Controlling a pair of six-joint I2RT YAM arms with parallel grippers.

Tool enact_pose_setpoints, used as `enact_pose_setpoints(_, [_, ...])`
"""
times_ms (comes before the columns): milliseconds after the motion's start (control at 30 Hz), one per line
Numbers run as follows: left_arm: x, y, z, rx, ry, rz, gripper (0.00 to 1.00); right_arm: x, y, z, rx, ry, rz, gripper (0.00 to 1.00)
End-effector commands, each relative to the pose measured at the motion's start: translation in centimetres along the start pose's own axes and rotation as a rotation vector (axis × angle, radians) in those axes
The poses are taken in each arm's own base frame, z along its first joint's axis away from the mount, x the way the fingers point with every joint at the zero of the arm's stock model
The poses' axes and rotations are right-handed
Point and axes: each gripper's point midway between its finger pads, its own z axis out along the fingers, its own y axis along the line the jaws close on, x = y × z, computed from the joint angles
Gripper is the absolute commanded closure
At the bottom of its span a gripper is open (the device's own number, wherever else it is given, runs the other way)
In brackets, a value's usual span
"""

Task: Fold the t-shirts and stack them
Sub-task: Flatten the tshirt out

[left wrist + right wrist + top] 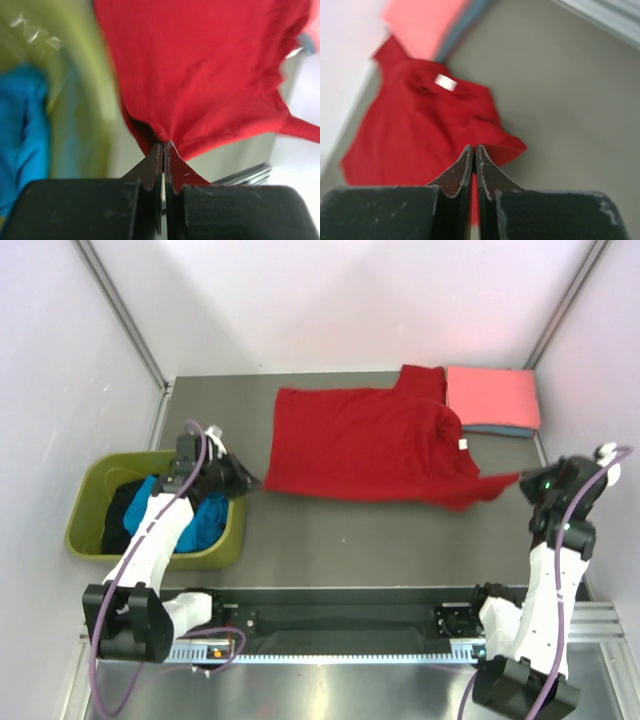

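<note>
Shirt (370, 445), edges within left claw (257, 482), right claw (523, 480)

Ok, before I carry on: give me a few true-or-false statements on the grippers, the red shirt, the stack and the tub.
1. Both the left gripper and the right gripper are shut on the red shirt. True.
2. The folded pink shirt lies on a blue shirt. True.
3. The green tub is empty. False: it holds a turquoise shirt and a black shirt.
4. The red shirt is folded on the stack. False: it lies spread out on the table.
</note>
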Motion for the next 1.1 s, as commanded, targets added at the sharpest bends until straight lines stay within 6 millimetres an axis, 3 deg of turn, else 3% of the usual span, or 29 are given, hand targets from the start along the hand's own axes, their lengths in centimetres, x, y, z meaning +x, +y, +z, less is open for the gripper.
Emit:
enact_pose_setpoints(0, [0.9,1.4,-0.6,-0.030,-0.029,0.072,1.00,1.7,-4.6,0.2,0.174,-0.028,0.015,1.00])
enact_pose_setpoints(67, [2.0,2.7,-0.2,-0.066,-0.001,0.062,1.00,3.8,-6.6,0.5,0.243,0.038,0.005,1.00])
enact_pose_setpoints(167, [3.3,3.6,0.4,-0.082,0.035,0.053,1.00,5.2,-9.9,0.3,0.408,0.103,-0.026,1.00])
enact_pose_setpoints(267, [3.3,3.5,0.6,-0.079,0.040,0.080,1.00,4.9,-11.6,0.0,0.528,0.122,-0.056,1.00])
enact_pose_setpoints(400, [1.5,2.7,0.0,-0.118,-0.013,0.141,1.00,4.0,-9.4,1.1,0.407,0.142,-0.134,1.00])
enact_pose_setpoints(467, [-0.2,0.7,-0.7,-0.105,-0.054,0.190,1.00,3.6,-8.5,1.0,0.368,0.127,-0.125,1.00])
enact_pose_setpoints(533, [-0.7,0.0,-0.8,-0.140,-0.056,0.233,1.00,3.2,-7.4,1.0,0.321,0.110,-0.104,1.00])
enact_pose_setpoints(567, [-1.8,-1.4,-1.3,-0.141,-0.088,0.257,1.00,3.1,-7.1,1.0,0.307,0.108,-0.099,1.00])
enact_pose_setpoints(667, [-2.0,-2.7,-1.4,-0.224,-0.107,0.318,1.00,2.6,-6.8,0.9,0.301,0.089,-0.096,1.00])
enact_pose_setpoints(833, [1.3,-2.6,-0.5,-0.323,-0.038,0.335,1.00,2.0,-7.8,0.8,0.379,0.096,-0.123,1.00])
enact_pose_setpoints(967, [3.4,-0.5,-0.5,-0.407,-0.035,0.341,1.00,1.1,-9.3,0.4,0.502,0.115,-0.163,1.00])
enact_pose_setpoints(1067, [5.2,1.0,-0.6,-0.460,-0.011,0.359,1.00,1.2,-8.9,0.3,0.513,0.149,-0.143,1.00])
